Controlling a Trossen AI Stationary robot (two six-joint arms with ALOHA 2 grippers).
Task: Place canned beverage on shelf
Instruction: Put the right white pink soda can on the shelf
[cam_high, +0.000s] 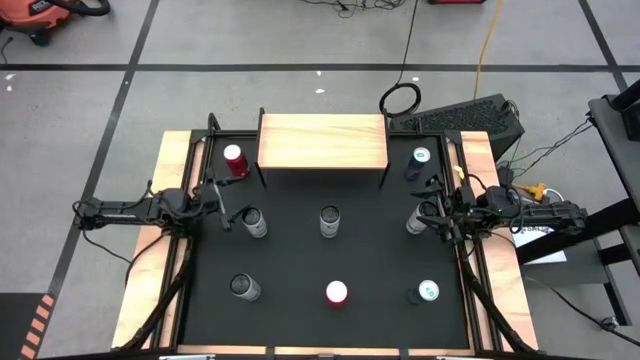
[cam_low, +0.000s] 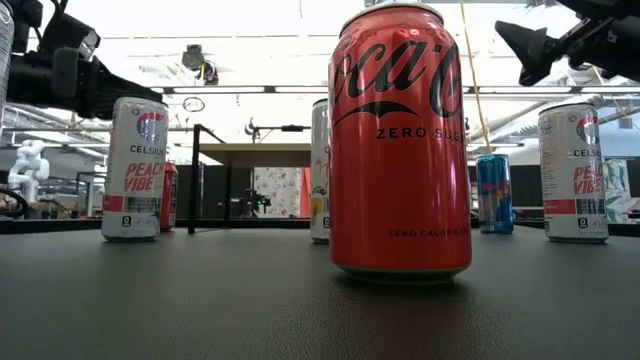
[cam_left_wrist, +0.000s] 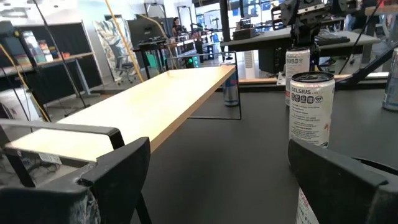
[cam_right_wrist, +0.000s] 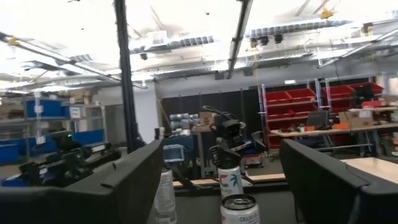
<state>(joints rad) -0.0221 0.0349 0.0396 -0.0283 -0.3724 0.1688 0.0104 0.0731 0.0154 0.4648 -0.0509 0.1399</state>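
The shelf (cam_high: 322, 142), a light wood top on thin black legs, stands at the far middle of the black mat; it also shows in the left wrist view (cam_left_wrist: 155, 106). Several cans stand upright on the mat. My left gripper (cam_high: 228, 212) is open and raised beside a white Celsius can (cam_high: 254, 222), whose side shows behind one finger (cam_left_wrist: 308, 208). My right gripper (cam_high: 432, 214) is open and raised beside another white Celsius can (cam_high: 418, 218), whose top (cam_right_wrist: 240, 208) shows below and between the fingers. Neither gripper touches a can.
A red can (cam_high: 235, 160) and a blue can (cam_high: 420, 160) stand beside the shelf's ends. A white can (cam_high: 329, 220) stands mid-mat. At the near side stand a white can (cam_high: 244, 288), a red Coca-Cola can (cam_low: 400, 140) and a blue can (cam_high: 427, 292).
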